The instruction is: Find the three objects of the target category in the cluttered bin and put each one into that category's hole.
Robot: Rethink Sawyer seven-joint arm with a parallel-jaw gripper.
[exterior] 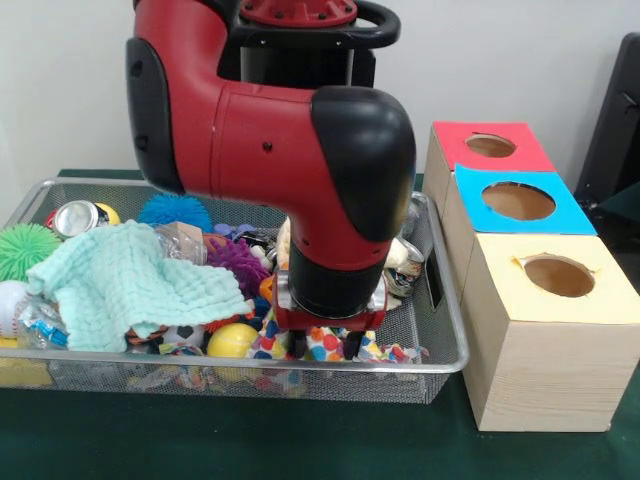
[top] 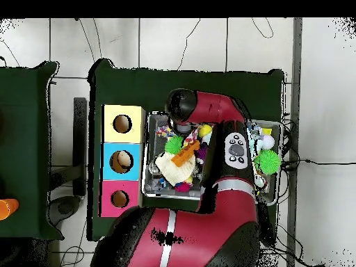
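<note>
Directly beneath the jaws lies a polka-dot cloth (exterior: 325, 347) with red, blue and yellow spots, spread against the near wall of the wire mesh bin (exterior: 445, 335). The gripper (exterior: 325, 343) is lowered into the bin with its two dark fingers (exterior: 352, 343) standing fully apart and their tips down at the cloth; they do not pinch the fabric, so the jaws are open. Just to the left of the jaws in the front view sits a yellow ball (exterior: 232, 340), and beyond it a mint-green cloth (exterior: 125, 282) covers much of the bin's contents. Behind that cloth, further from the jaws, are a purple spiky ball (exterior: 238, 262), a blue spiky ball (exterior: 175, 210) and a crushed silver can (exterior: 76, 217). A green spiky ball (exterior: 24, 248) occupies the far left end of the bin. To the right of the jaws, outside the bin, stands a row of three wooden boxes, each with a round hole in its top: the yellow-topped box (exterior: 555, 275) nearest, then the blue-topped box (exterior: 518, 201), then the red-topped box (exterior: 490, 146). In the overhead view the red arm (top: 215, 111) crosses the bin (top: 147, 156) and hides part of it. A pale object is visible in the hole of the blue-topped box.
</note>
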